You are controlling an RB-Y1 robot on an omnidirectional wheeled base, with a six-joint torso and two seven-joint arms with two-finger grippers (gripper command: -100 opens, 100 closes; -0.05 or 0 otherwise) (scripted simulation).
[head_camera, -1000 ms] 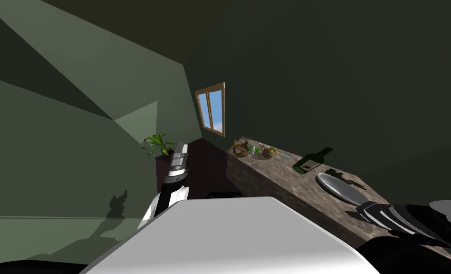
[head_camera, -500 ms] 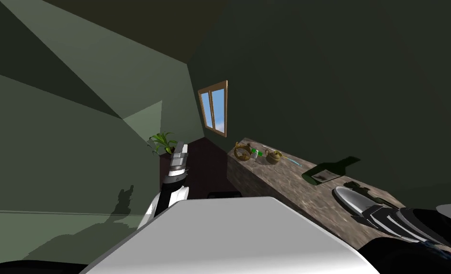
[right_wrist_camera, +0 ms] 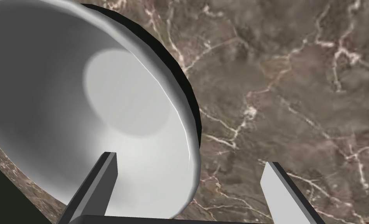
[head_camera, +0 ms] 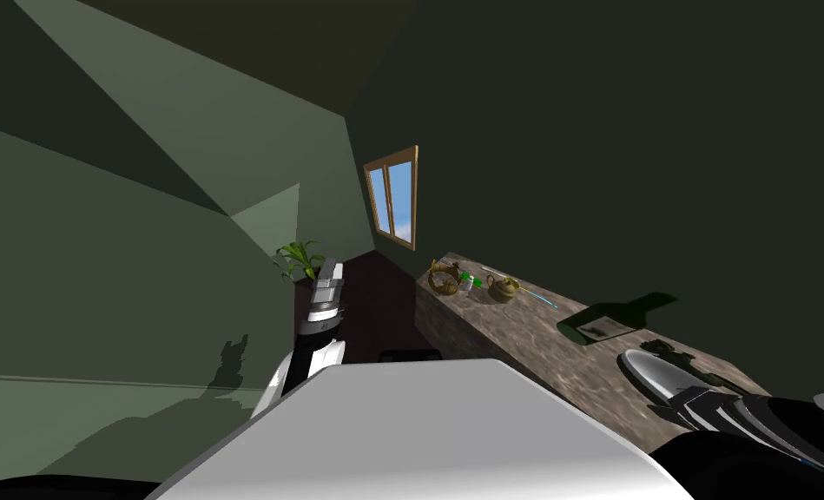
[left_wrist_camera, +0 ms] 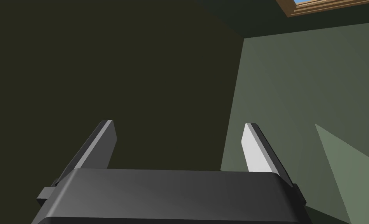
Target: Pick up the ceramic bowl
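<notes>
Change: the right gripper (right_wrist_camera: 189, 158) had been brought over the near rim of the shallow round white-grey bowl (right_wrist_camera: 102, 97).
Jaws: spread wide and empty, one finger inside the bowl and one outside, so the rim could be pinched.
Bowl: rested on the brown veined marble counter (right_wrist_camera: 288, 77).
Left gripper (left_wrist_camera: 178, 124): spread, empty, raised aside.
</notes>
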